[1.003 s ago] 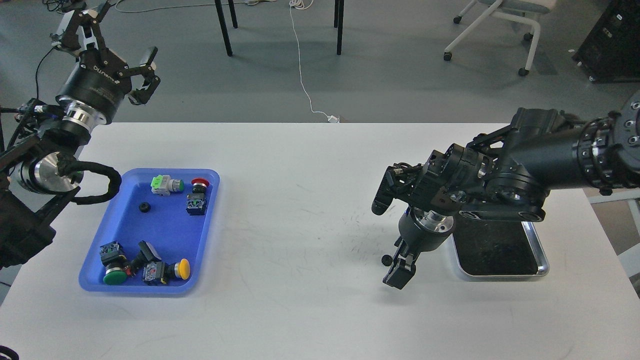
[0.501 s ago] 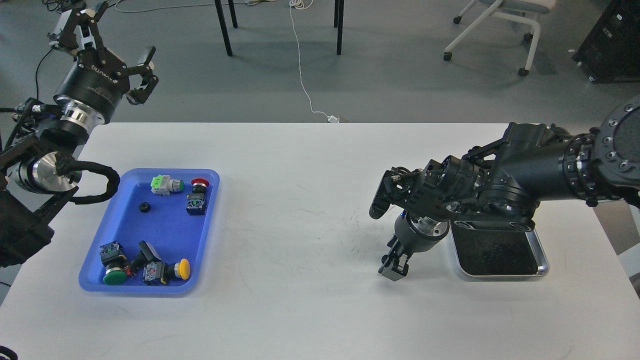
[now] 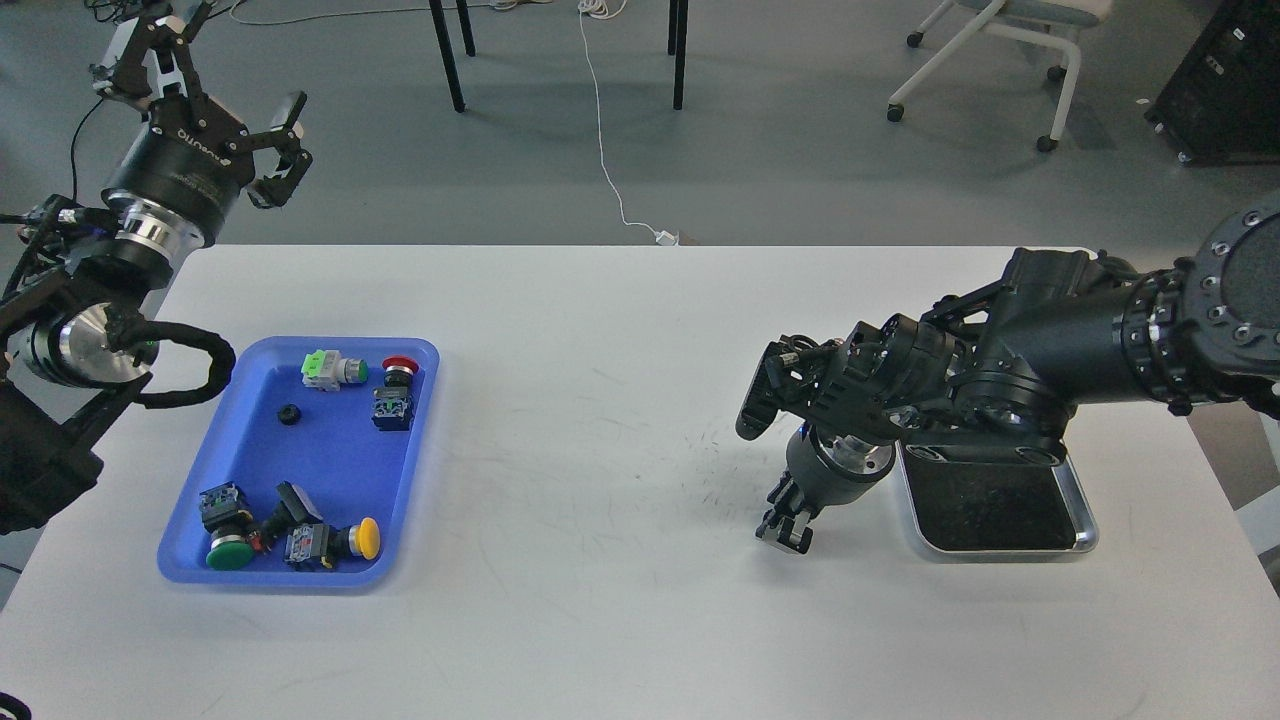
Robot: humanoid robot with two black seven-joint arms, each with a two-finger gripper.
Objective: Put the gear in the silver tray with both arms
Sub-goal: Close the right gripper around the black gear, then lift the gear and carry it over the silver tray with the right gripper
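— Head view first: where's the silver tray [image 3: 1078, 500]?
— On the white bench [image 3: 600, 420], at its right side, partly under the right arm [image 3: 1050, 330].
— And the right hand [image 3: 787, 525]?
— Pointing down at the bench just left of the tray; its fingers are mostly closed.
— The left hand [image 3: 215, 85]?
— Raised beyond the bench's far left corner, fingers spread apart, holding nothing. A small black gear [image 3: 289, 414] lies in the blue tray [image 3: 200, 560] among push buttons.
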